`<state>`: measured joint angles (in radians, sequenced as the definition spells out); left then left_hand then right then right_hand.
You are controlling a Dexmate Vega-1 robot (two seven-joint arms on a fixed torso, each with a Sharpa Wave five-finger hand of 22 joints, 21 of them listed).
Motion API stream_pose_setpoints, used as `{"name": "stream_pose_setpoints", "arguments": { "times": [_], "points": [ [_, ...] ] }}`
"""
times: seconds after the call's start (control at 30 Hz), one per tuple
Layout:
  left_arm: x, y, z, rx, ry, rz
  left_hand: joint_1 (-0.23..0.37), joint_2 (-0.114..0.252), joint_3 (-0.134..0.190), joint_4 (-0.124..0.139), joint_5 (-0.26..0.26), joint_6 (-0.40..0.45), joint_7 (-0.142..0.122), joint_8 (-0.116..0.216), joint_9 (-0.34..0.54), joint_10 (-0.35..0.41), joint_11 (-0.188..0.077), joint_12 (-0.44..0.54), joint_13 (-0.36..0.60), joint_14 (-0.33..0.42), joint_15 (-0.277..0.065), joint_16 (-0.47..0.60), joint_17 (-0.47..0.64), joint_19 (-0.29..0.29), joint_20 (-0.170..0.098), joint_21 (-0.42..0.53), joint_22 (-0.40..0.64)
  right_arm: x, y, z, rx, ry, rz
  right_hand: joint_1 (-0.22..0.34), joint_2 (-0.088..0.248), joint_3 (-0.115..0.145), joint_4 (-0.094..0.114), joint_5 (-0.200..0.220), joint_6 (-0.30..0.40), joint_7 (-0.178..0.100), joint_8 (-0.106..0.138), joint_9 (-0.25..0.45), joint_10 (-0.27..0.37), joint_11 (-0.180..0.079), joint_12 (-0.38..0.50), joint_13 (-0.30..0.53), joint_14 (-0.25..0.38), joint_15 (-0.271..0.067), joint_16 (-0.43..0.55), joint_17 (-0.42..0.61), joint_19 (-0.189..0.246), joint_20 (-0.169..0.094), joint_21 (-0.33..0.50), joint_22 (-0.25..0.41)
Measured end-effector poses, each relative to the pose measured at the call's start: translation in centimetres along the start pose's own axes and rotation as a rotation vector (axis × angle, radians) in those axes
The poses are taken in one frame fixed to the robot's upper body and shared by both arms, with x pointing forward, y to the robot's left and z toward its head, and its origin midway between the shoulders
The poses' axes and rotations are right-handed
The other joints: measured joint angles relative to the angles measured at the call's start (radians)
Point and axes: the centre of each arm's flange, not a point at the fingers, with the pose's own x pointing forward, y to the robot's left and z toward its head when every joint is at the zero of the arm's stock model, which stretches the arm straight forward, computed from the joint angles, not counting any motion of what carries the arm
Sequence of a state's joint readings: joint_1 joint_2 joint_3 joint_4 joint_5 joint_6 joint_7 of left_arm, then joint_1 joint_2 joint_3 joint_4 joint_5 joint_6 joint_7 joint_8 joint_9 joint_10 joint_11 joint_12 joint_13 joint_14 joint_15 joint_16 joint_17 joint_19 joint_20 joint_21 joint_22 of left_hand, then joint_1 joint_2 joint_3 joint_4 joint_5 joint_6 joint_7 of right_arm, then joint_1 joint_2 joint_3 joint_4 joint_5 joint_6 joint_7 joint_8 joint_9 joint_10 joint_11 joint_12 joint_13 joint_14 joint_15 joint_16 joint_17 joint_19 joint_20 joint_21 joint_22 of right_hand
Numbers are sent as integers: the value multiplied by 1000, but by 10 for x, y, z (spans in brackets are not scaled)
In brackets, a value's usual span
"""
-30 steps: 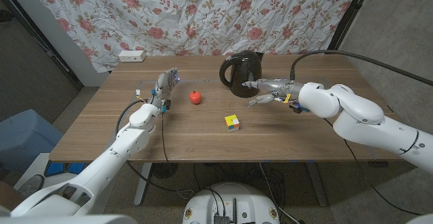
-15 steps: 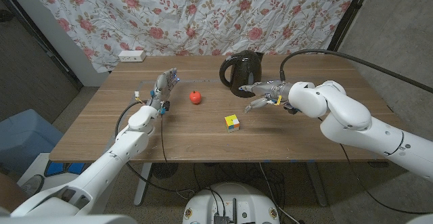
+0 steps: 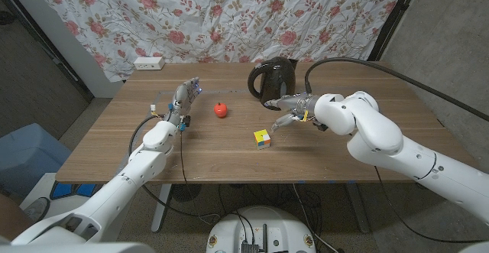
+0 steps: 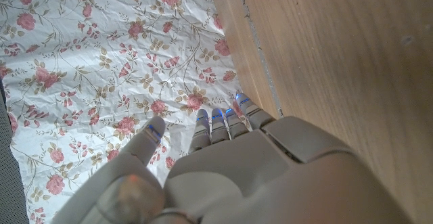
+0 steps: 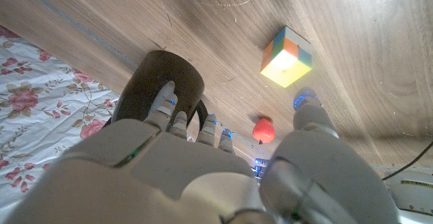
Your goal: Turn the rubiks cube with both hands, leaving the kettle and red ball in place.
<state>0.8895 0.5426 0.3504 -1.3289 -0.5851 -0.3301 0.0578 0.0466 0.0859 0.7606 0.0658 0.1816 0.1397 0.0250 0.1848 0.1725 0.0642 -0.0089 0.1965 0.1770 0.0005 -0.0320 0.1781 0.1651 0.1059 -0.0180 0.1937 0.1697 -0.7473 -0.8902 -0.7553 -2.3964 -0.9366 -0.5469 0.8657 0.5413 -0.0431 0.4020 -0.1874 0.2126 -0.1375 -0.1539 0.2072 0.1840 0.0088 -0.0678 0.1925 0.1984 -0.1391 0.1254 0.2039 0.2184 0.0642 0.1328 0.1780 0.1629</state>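
Note:
A small rubiks cube [image 3: 262,138] lies near the middle of the wooden table [image 3: 229,165]; in the right wrist view the cube [image 5: 287,56] shows yellow, orange and green faces. My right hand [image 3: 292,110] hovers open just right of and behind the cube, fingers spread, holding nothing, close in front of the black kettle [image 3: 273,79]. The red ball [image 3: 221,109] sits left of the kettle. My left hand [image 3: 183,100] stands open at the table's left, left of the ball, fingers extended and apart from it.
A white power strip [image 3: 149,63] lies at the table's far left corner. A floral cloth [image 3: 229,16] hangs behind the table. Cables run along my left arm. The kettle [image 5: 157,87] and the ball [image 5: 263,128] lie beyond my right hand's fingers.
My right hand has moved left, from beside the kettle toward the cube. The left hand, cube, ball and kettle have stayed where they were.

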Motion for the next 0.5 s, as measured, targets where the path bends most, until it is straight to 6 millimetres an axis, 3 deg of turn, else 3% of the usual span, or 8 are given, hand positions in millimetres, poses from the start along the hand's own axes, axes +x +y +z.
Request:
{"name": "stream_pose_setpoints", "arguments": {
  "times": [0.17,0.5],
  "points": [
    [-3,1,2,9,-4,2,0,0,0,0,0,5,-5,0,0,0,0,0,0,0,0,0,0,0,0,0,0,1,0,6,-21,3,19,16,-16,8,0,0,0,0,0,5,0,0,4,1,0,0,0,0,6,-2,7,0],
    [-10,0,3,18,-7,6,-4,-4,3,3,0,11,0,0,0,9,-2,0,0,9,-2,0,0,5,6,0,0,5,7,16,-46,11,58,41,-7,15,-2,0,10,1,8,5,11,-3,8,4,9,1,8,0,6,-2,7,3]
  ]
}}
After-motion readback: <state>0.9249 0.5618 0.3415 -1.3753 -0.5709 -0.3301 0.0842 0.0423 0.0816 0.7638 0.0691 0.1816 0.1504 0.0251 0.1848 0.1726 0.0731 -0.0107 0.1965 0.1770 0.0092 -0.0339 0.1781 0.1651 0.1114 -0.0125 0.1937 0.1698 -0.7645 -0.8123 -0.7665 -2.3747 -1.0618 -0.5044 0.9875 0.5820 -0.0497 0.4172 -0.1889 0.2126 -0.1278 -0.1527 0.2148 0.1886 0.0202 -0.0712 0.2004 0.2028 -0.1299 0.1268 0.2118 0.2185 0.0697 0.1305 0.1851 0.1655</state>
